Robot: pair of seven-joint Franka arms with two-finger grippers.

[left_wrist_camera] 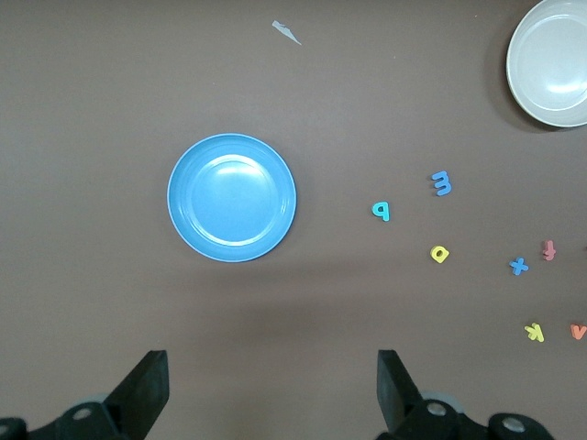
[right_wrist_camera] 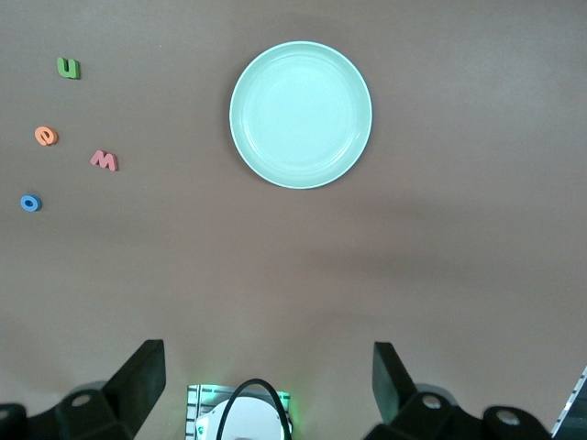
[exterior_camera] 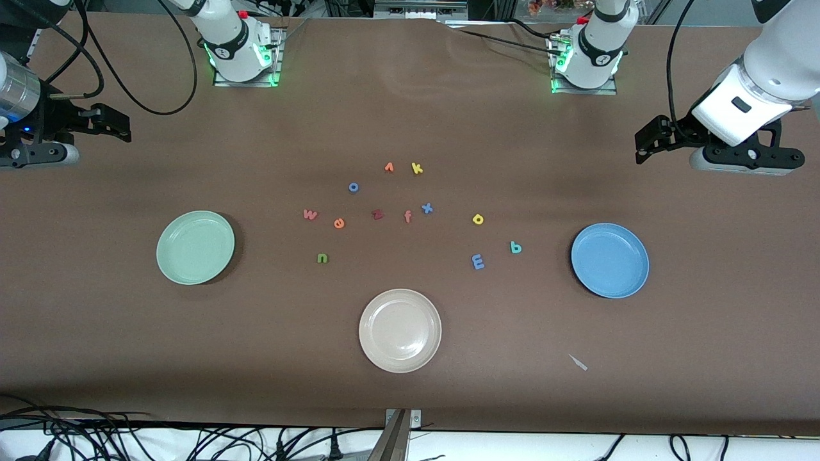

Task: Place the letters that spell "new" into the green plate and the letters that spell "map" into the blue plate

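The mint-green plate (exterior_camera: 195, 247) (right_wrist_camera: 301, 115) lies toward the right arm's end and holds nothing. Beside it, toward the middle, lie the green n (exterior_camera: 322, 258) (right_wrist_camera: 69, 68), orange e (exterior_camera: 339, 223) (right_wrist_camera: 46, 136) and salmon w (exterior_camera: 310, 214) (right_wrist_camera: 104, 160). The blue plate (exterior_camera: 610, 260) (left_wrist_camera: 232, 197) lies bare toward the left arm's end. The blue m (exterior_camera: 478, 261) (left_wrist_camera: 442, 183), teal p (exterior_camera: 516, 247) (left_wrist_camera: 382, 211) and yellow a (exterior_camera: 478, 219) (left_wrist_camera: 440, 253) lie beside it. My left gripper (exterior_camera: 646, 142) (left_wrist_camera: 273, 376) hangs open over bare table at its end. At the other end, my right gripper (exterior_camera: 123, 125) (right_wrist_camera: 271, 367) is open too.
A beige plate (exterior_camera: 400, 330) sits near the front edge at the middle. Spare letters lie mid-table: blue o (exterior_camera: 353, 187), dark red z (exterior_camera: 377, 214), salmon f (exterior_camera: 408, 216), blue x (exterior_camera: 426, 208), yellow k (exterior_camera: 417, 168), an orange letter (exterior_camera: 389, 167). A pale scrap (exterior_camera: 578, 362) lies near the blue plate.
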